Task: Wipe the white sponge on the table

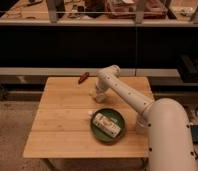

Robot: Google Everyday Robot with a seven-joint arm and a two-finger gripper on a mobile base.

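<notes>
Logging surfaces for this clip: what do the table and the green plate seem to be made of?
The table looks like pale wood, matt, with plank seams showing. The green plate may be plastic or glazed ceramic: smooth, evenly dark green, nothing more to go on. The gripper sits low over the table's back middle, behind the plate.

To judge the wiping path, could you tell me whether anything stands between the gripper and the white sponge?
Nothing visible does: the gripper is low on the table's far middle, apparently right on the white sponge.
</notes>
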